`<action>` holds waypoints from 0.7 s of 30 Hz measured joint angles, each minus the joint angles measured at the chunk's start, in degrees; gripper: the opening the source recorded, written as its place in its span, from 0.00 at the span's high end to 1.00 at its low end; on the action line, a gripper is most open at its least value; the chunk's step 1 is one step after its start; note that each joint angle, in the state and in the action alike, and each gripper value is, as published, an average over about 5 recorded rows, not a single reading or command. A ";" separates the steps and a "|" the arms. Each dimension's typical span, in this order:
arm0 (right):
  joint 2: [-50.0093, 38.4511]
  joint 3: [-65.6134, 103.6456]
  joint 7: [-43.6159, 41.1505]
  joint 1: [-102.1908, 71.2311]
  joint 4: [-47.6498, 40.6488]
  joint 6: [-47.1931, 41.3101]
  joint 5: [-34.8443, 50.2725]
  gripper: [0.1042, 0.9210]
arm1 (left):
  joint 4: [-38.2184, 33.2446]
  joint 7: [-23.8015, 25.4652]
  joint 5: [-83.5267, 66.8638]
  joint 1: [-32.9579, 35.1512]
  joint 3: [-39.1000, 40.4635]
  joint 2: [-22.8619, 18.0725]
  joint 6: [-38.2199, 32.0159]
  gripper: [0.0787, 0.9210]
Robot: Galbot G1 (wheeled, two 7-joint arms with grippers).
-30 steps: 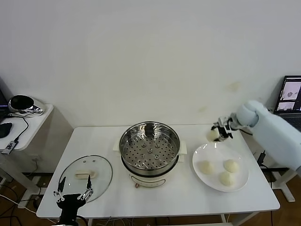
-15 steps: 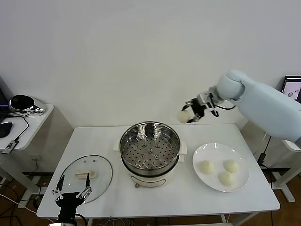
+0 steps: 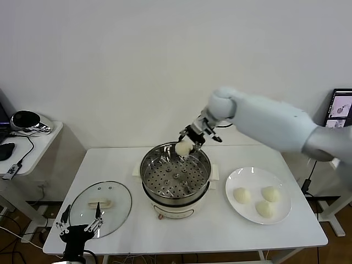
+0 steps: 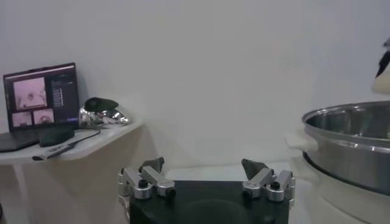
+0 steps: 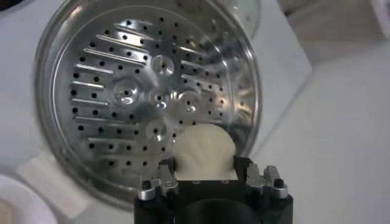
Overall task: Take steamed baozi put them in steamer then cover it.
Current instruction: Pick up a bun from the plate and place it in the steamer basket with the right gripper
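Observation:
The shiny steel steamer (image 3: 175, 176) stands mid-table on a white base, its perforated tray (image 5: 143, 103) bare. My right gripper (image 3: 185, 144) hangs over the steamer's far rim, shut on one cream-white baozi (image 3: 182, 148); the wrist view shows that bun (image 5: 204, 152) pinched between the fingers above the tray's edge. Three more baozi (image 3: 264, 199) lie on the white plate (image 3: 237, 179) at the right. The glass lid (image 3: 100, 206) rests flat on the table at the left. My left gripper (image 3: 78, 226) waits open at the front left table edge, nothing between its fingers (image 4: 150, 168).
A side table (image 3: 28, 144) with a black-and-chrome object stands off to the left. A laptop screen (image 3: 341, 109) shows at the far right. The steamer's rim (image 4: 350, 131) appears close by in the left wrist view.
My right arm has swung left, carrying the baozi from above the plate to over the steamer's far rim. The left gripper has barely shifted.

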 measured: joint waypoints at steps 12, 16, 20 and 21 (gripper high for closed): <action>5.86 -1.46 4.07 -2.75 -6.00 8.18 -10.35 0.39 | -1.11 0.03 -0.08 0.39 -0.23 -0.14 -0.01 0.12; 7.29 -1.44 5.29 -3.63 -7.73 10.20 -13.33 0.39 | -1.12 0.02 -0.17 0.18 -0.19 -0.14 -0.02 0.12; 8.29 -1.15 6.53 -4.41 -9.40 12.02 -16.47 0.34 | -1.18 -0.01 -0.30 0.04 -0.16 -0.17 -0.04 0.12; 8.42 -1.05 6.84 -4.59 -9.77 12.44 -17.19 0.30 | -1.21 -0.02 -0.34 0.03 -0.16 -0.18 -0.05 0.12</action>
